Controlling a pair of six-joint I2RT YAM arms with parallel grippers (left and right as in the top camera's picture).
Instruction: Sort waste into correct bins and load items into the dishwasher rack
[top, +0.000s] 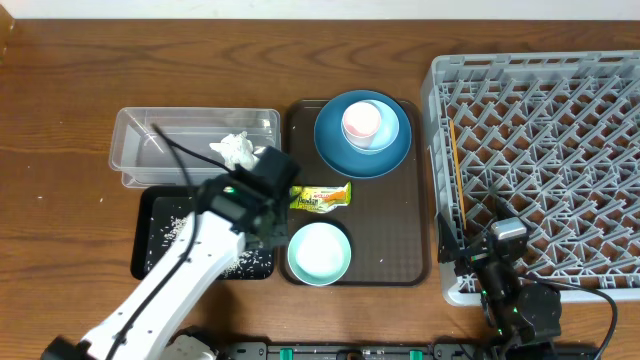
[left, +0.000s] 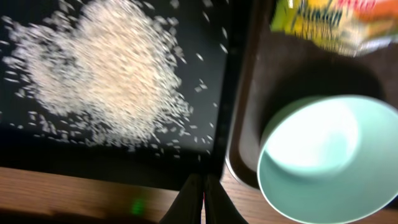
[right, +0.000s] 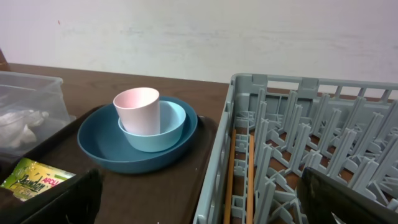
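Viewing: I have the wooden table (top: 60, 100) from above and through both wrist cameras.
Left gripper (left: 201, 190): I see its jaws pressed together with nothing between them. They hang over the near edge of the black tray (top: 150, 205), close to where that tray meets the brown serving tray (top: 385, 230).
Right gripper (right: 199, 186): its jaws stand wide apart and empty. It sits at the near left corner of the dishwasher rack (top: 540, 150) and faces the plate.
Rice (left: 106, 68): I see a loose pile inside the black tray, with stray grains scattered around it.
Napkin (top: 236, 150): it lies crumpled inside the clear tub (top: 150, 130), toward the tub's right end. The tub sits just behind the black tray.
Wrapper (top: 320, 197): it lies flat on the serving tray, between the plate and the mint bowl, near the tray's left edge.
Plate (top: 335, 150): it sits at the far end of the serving tray and carries the light-blue bowl (right: 168, 130).
Pink cup (right: 137, 109): it stands upright inside the light-blue bowl, on the bowl's left side.
Mint bowl (top: 319, 253): it sits upright and empty at the near left corner of the serving tray, just beside the black tray.
Rack: it stands to the right of the serving tray. The only things I can make out in it are thin brown sticks (right: 239, 168) lying along its left wall.
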